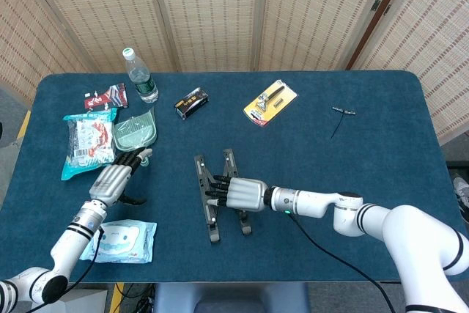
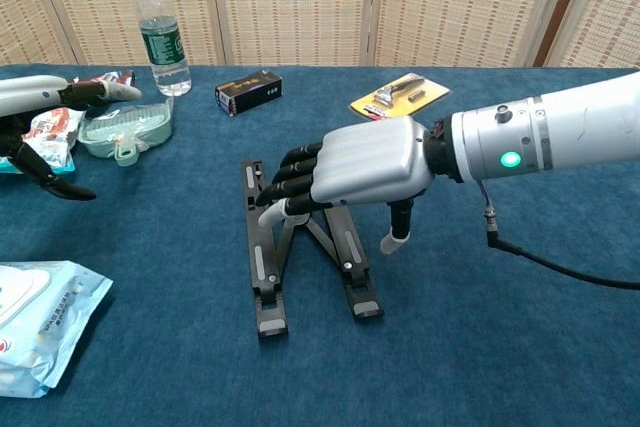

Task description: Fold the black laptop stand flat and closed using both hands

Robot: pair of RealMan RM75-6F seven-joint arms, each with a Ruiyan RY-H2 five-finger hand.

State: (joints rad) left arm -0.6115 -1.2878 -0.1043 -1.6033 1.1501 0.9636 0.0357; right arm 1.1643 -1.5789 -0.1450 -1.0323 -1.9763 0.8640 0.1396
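Matt black laptop stand point(image 1: 218, 196) (blue felt table point(image 1: 366, 152))

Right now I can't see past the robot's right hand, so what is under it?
Under the right hand lies the black laptop stand, its two legs spread on the blue table. The hand covers the stand's crossed middle, so whether the fingers touch it cannot be seen.

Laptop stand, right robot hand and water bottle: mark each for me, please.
laptop stand point(image 2: 264, 277), chest view, on its left rail near the front.
right robot hand point(image 2: 365, 162), chest view, on the silver back of the hand.
water bottle point(image 1: 142, 80), head view, on the green label.
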